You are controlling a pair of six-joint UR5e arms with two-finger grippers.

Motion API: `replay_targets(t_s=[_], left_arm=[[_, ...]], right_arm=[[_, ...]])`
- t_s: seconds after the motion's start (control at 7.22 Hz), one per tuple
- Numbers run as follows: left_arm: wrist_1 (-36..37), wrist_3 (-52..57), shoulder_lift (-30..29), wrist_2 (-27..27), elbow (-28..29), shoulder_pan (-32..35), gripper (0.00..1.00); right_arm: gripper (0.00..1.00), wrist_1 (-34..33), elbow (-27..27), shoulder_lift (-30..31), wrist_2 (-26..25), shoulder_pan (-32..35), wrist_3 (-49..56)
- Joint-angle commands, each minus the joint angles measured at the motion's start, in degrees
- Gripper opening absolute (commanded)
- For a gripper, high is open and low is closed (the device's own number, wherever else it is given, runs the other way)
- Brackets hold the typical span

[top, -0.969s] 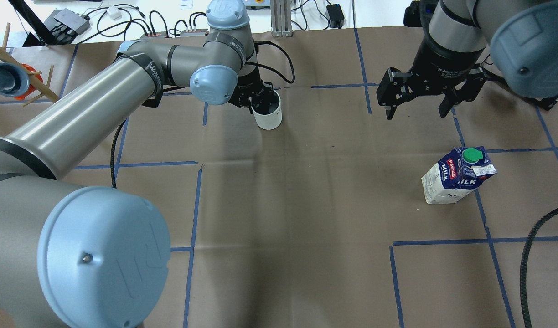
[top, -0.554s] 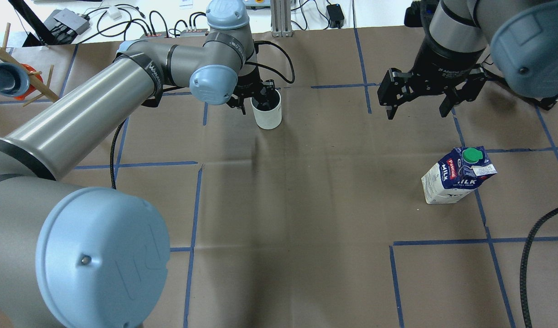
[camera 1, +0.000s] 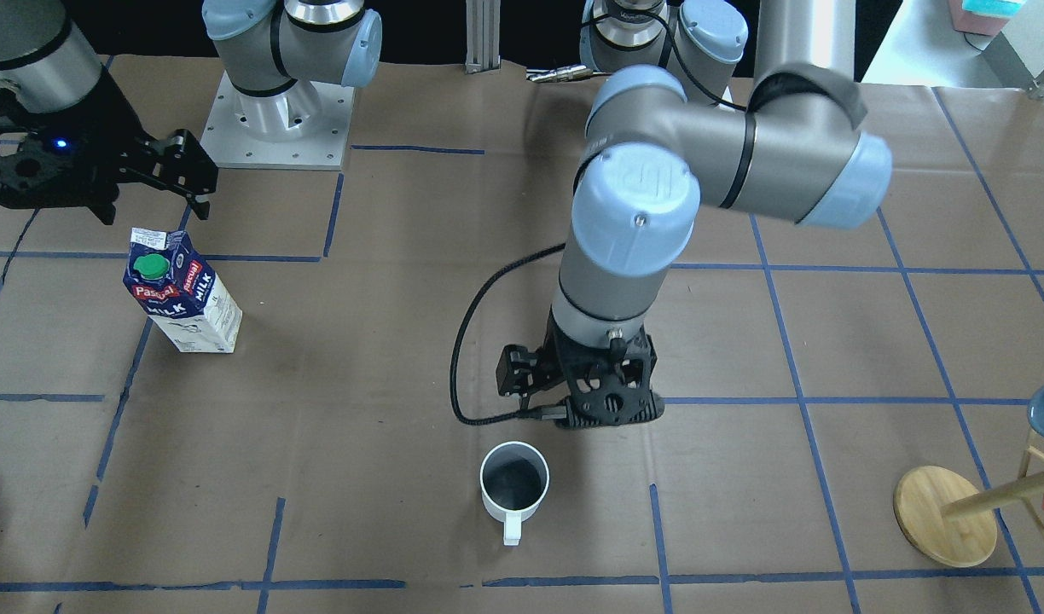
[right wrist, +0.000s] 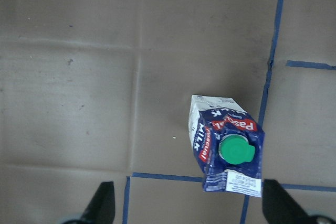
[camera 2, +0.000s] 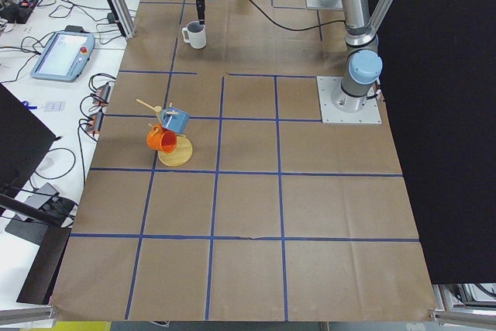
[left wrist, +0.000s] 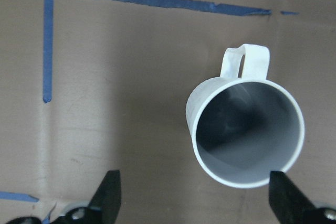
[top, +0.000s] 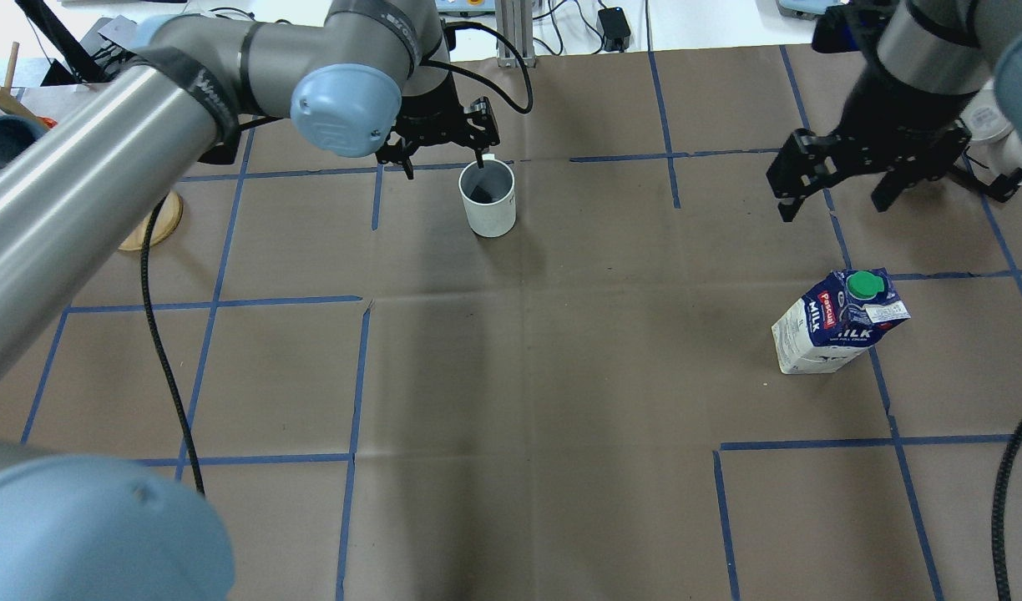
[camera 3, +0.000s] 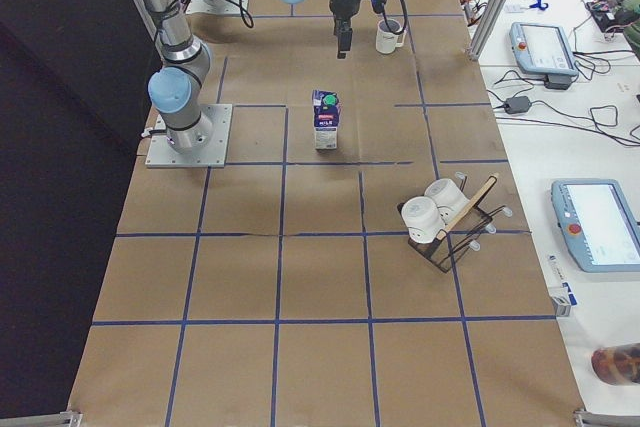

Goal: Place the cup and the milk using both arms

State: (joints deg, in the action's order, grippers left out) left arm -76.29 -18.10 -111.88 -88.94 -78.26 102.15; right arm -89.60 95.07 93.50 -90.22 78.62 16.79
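The white ceramic mug with a grey inside stands upright on the brown-papered desk taped in blue, well apart from the blue-and-white gable-top milk carton (green cap on), while the left tool by the mug and the right tool near the carton both gape wide, gripping nothing.

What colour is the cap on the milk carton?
Green. The cap on the milk carton shows best in the right wrist view.
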Motion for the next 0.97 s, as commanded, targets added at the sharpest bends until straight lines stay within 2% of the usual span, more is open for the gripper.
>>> replay_targets(t_s=[0.0, 0.14, 0.42, 0.69, 0.83], left_arm=[[-8.1, 7.1, 11.1, 0.1, -2.8, -1.2, 0.99], [-9.9, 10.6, 14.6, 0.0, -4.2, -1.3, 1.0], [-16.5, 11.2, 21.6, -0.1, -9.2, -3.4, 1.0], [-16.2, 11.7, 27.0, 0.3, -16.4, -8.9, 1.0], [-16.6, 16.1, 29.3, 0.3, -18.4, -12.5, 1.0]], right_arm=[[1.0, -1.4, 4.2, 2.0, 0.7, -8.1, 8.7], [1.0, -5.9, 6.6, 2.0, 0.4, -9.1, 9.8], [1.0, -7.7, 10.6, 2.6, 0.7, -8.9, 8.4], [1.0, -12.4, 13.6, 2.5, 0.9, -8.8, 3.5], [1.0, -14.4, 15.1, 2.2, 0.9, -8.8, 2.5]])
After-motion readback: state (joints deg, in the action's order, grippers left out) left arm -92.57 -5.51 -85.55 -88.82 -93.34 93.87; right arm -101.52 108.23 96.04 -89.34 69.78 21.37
